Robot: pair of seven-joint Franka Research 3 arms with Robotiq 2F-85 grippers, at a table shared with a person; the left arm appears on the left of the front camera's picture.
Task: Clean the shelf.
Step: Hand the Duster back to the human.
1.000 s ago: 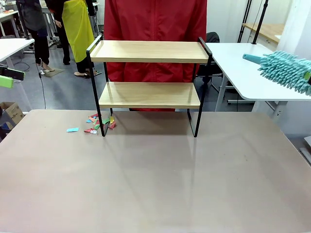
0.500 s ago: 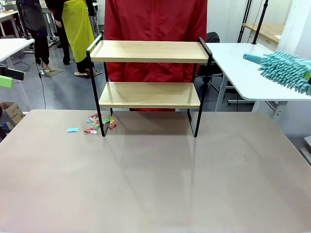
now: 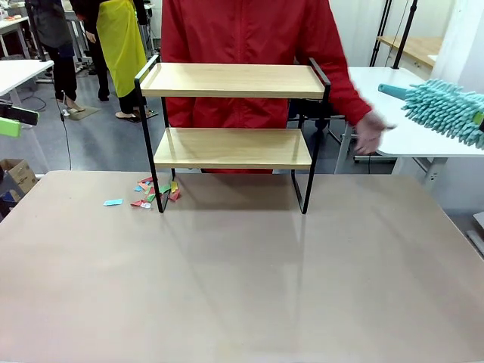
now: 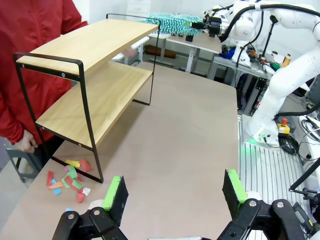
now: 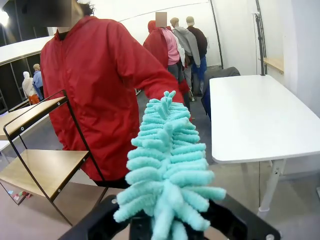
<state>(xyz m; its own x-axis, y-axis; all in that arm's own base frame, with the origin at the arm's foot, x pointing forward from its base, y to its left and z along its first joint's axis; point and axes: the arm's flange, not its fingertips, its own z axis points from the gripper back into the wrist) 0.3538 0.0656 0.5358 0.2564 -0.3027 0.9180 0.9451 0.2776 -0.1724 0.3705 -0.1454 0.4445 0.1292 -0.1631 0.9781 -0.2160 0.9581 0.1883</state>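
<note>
The shelf (image 3: 231, 80) stands at the back of the brown table, both light wooden boards bare; it also appears in the left wrist view (image 4: 95, 65) and the right wrist view (image 5: 40, 167). My right gripper (image 5: 167, 225) is shut on a fluffy teal duster (image 5: 167, 165), held in the air to the right of the shelf (image 3: 446, 110). My left gripper (image 4: 175, 192) hangs open over the table, well short of the shelf's left legs, with nothing between its green pads (image 4: 116, 192). A person in a red jacket (image 3: 242, 38) stands behind the shelf, one hand (image 3: 370, 130) stretched toward the duster.
Coloured paper scraps (image 3: 155, 190) lie on the table by the shelf's front left leg, one blue scrap (image 3: 113, 202) a little apart. A white side table (image 3: 378, 113) stands at the back right. The brown table (image 3: 242, 287) in front of the shelf is bare.
The person's arm has swung out to the right, its hand now near the duster's tip. Both grippers, the duster and the shelf have stayed put.
</note>
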